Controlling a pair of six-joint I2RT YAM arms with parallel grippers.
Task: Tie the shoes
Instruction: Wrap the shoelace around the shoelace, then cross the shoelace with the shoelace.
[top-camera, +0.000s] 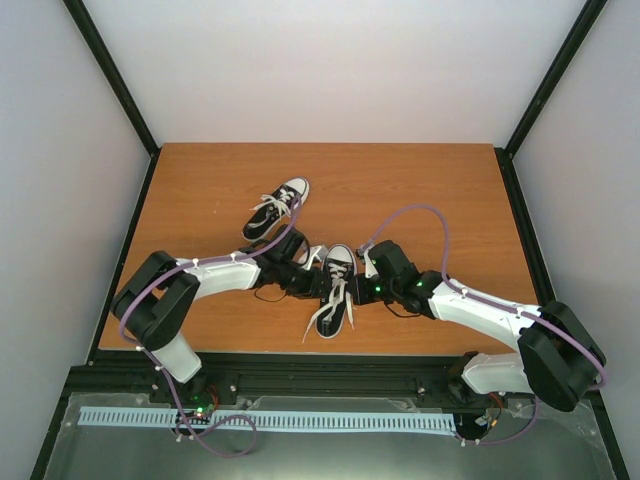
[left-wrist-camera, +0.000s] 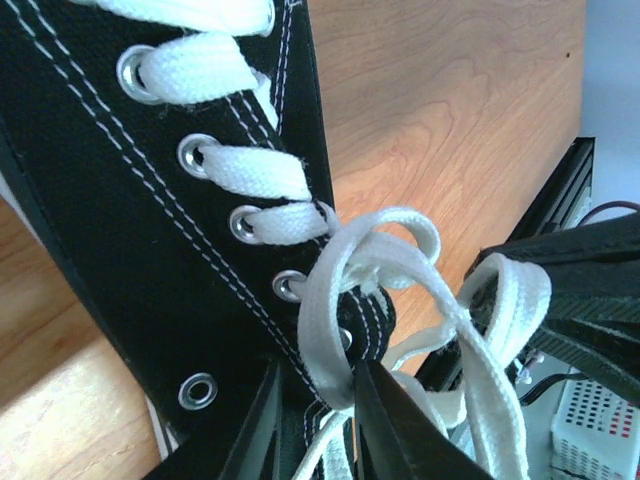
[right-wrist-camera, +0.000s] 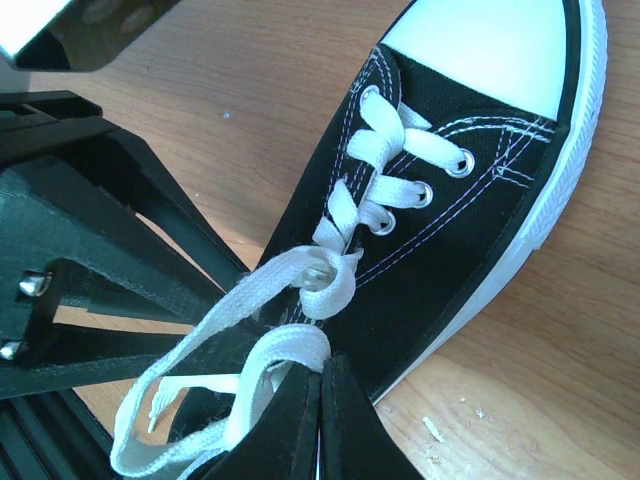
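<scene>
**A:** Where were the shoes?

**B:** One black canvas low-top with a white rubber toe cap, the near sneaker (top-camera: 337, 272), lay on the orange-brown wood-grain table (top-camera: 430, 180), toe pointing away from the arm bases. I'll place everything from that shoe. Its twin, the far sneaker (top-camera: 278, 208), lay beyond it to the left, well apart from it, toe angled off to the right.

**A:** And the grippers?

**B:** One was on each flank of the near sneaker, both low by its tongue end. The left gripper (left-wrist-camera: 318, 378) was at its left side. Its thin black wedge-shaped fingers were closing on a flat strand of the woven white lace (left-wrist-camera: 330, 300), which rose from between them toward the top eyelets. The right gripper (right-wrist-camera: 320, 365) was at the right side. Its tapered black fingers were pressed tight together, pinching the end of a long flat loop of the same lace.

**A:** What did the surfaces look like?

**B:** The canvas was coarse and matte, with double rows of white stitching. The eyelets (left-wrist-camera: 200, 155) were round, shiny metal rings. The toe cap (right-wrist-camera: 490, 40) was smooth and glossy, and the white sole edge (right-wrist-camera: 590, 80) beside it was finely ribbed. Over the top eyelets, the lace crossed itself in one loose, soft twist
</scene>
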